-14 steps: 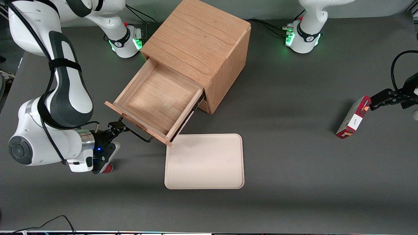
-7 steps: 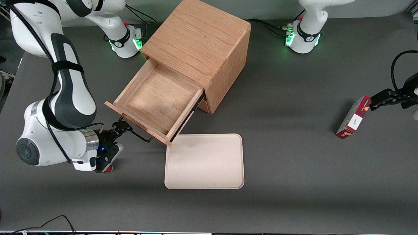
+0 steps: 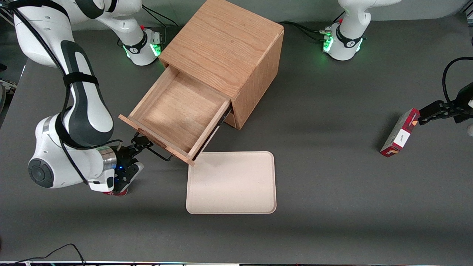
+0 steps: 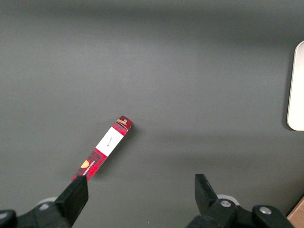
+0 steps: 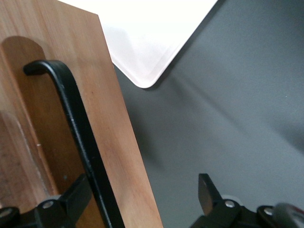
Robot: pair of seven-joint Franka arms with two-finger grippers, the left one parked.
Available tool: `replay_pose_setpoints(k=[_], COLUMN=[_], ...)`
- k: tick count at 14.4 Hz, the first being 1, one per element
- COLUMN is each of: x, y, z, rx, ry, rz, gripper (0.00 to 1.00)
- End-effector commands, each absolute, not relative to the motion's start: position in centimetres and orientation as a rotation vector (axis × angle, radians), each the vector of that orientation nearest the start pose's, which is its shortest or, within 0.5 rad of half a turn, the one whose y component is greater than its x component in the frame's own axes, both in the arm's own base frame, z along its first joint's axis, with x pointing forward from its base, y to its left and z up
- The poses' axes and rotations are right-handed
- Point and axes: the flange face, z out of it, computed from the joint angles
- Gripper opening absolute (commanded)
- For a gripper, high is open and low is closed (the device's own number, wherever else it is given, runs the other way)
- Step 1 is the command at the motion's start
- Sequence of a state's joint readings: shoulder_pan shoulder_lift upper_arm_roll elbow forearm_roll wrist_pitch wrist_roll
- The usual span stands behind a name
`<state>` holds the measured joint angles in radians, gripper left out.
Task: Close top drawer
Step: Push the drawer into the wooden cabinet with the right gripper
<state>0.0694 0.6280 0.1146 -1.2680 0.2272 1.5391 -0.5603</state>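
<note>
top drawer [image 3: 176, 111] pulled out, gripper [image 3: 142, 143] spread beside its handle [image 5: 78, 137]

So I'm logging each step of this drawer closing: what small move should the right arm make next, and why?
Probably press forward against the flat oak front of the pulled-out top drawer. The drawer stands wide open from the light oak cabinet, and the open gripper is already in front of it at the thin black bar handle, one finger on each side of it.

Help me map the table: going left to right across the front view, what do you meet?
Gripper at the handle, open → top drawer, pulled out → cream tray → red box.
</note>
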Motion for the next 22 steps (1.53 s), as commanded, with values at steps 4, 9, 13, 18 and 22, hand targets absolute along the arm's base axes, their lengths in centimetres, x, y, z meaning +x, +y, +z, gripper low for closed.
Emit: replay_pose_setpoints(k=[4,9,13,18,22], x=[65.1,63.4,61.4,58.2,56.2], y=[13.7,14.2,15.3,16.6,18.7], z=[37.8,38.2,38.3,38.3,38.3], rx=[-2.594,-2.589,-2.581,-2.567,-2.577], ry=[-0.893,-0.828,-0.812,-0.804,-0.748], rz=[0.392,0.402,0.404,0.409,0.404], gripper=[1.00,1.00,1.00,1.00,1.00])
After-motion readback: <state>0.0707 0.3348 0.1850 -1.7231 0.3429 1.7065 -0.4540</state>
